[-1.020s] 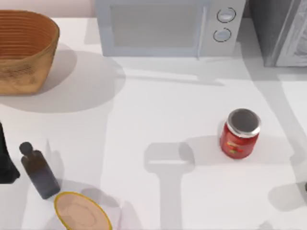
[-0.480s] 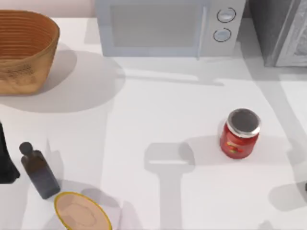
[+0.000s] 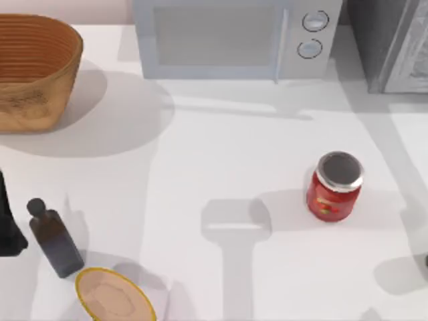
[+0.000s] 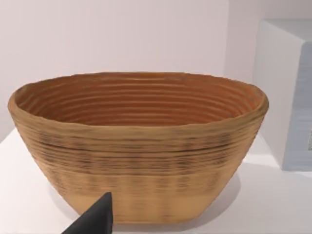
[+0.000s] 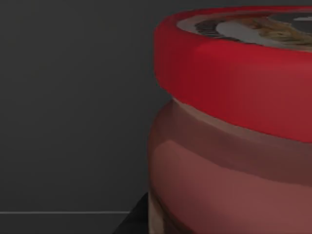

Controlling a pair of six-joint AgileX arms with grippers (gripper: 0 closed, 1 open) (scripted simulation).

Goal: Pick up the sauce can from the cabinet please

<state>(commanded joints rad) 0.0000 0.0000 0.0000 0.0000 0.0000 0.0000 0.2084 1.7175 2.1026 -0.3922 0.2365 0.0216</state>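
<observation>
The sauce can (image 5: 229, 146) shows very close in the right wrist view, with a red rim, an emblem on top and a reddish label. It stands against the dark inside wall of the cabinet (image 5: 73, 97). A dark fingertip (image 5: 138, 220) of my right gripper sits right beside the can's lower side; whether it grips the can is hidden. From above, the cabinet (image 3: 374, 40) is the dark grey speckled unit at the back right corner. My left gripper (image 3: 8, 224) is parked at the table's left edge, one fingertip (image 4: 95, 219) facing the basket.
A red jar with a silver lid (image 3: 334, 187) stands right of centre on the white table (image 3: 221, 154). A white microwave (image 3: 227, 40) is at the back, a woven basket (image 3: 33, 73) back left. A dark bottle (image 3: 53, 237) and a yellow-rimmed bowl (image 3: 114, 297) sit front left.
</observation>
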